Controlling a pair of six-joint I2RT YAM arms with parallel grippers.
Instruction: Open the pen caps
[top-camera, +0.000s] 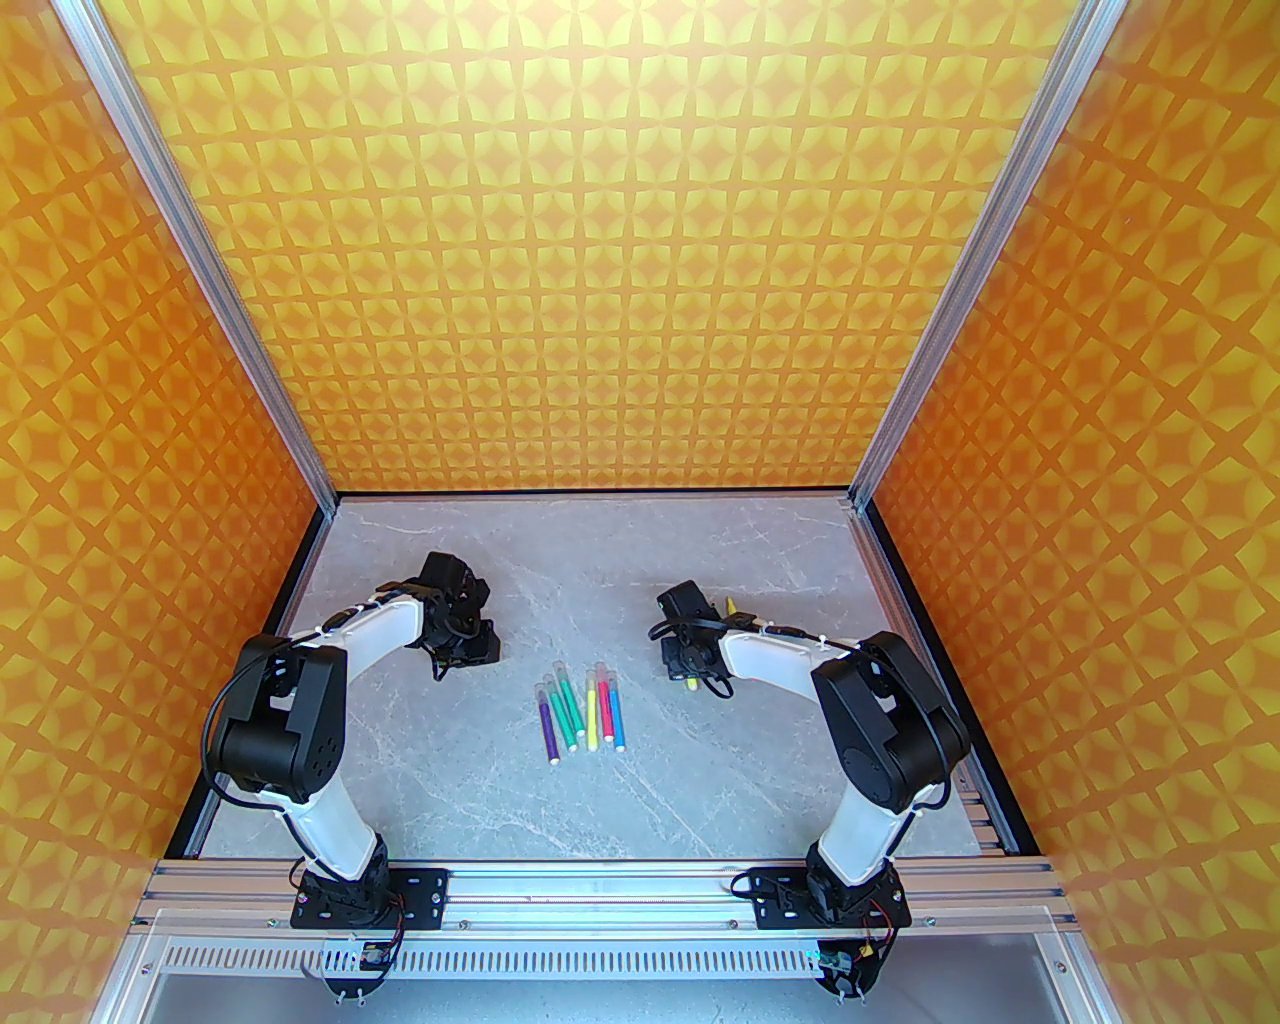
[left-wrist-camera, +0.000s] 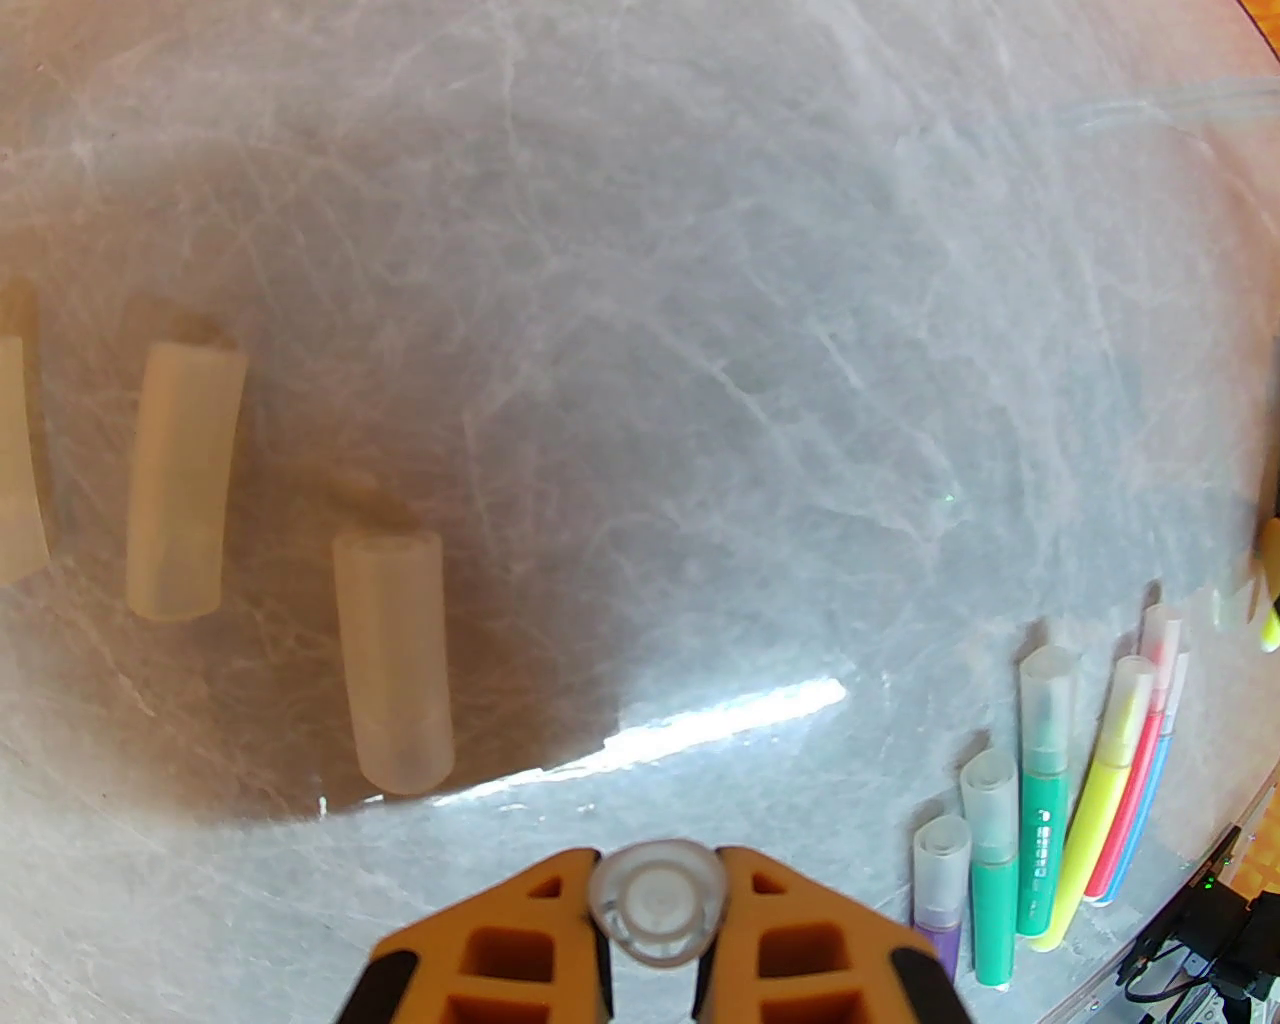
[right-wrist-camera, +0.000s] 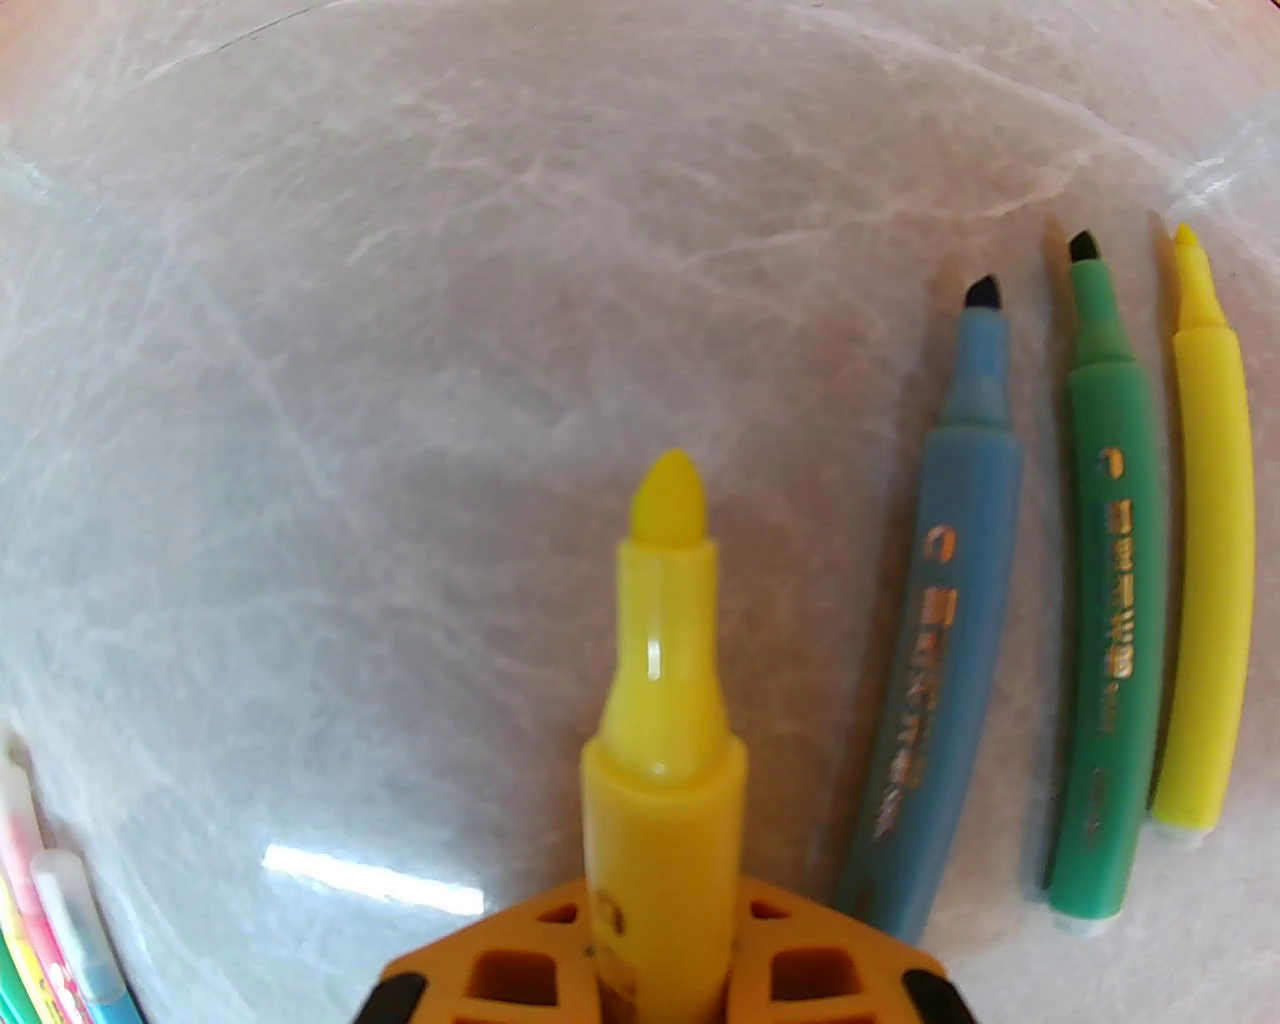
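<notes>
Left gripper (left-wrist-camera: 657, 890) is clamped on a clear pen cap (left-wrist-camera: 657, 915), hovering near the loose caps (left-wrist-camera: 395, 660), so I'd guess that's the drop pile. Right gripper (right-wrist-camera: 662, 900) pinches the bare yellow marker (right-wrist-camera: 665, 680) beside the other uncapped markers (right-wrist-camera: 935, 650), likely to park it there. The capped markers (top-camera: 583, 710) wait mid-table.

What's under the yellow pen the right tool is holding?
Bare grey table lies beneath the yellow pen in the right tool. The pen's body and the tool hide the spot directly below.
</notes>
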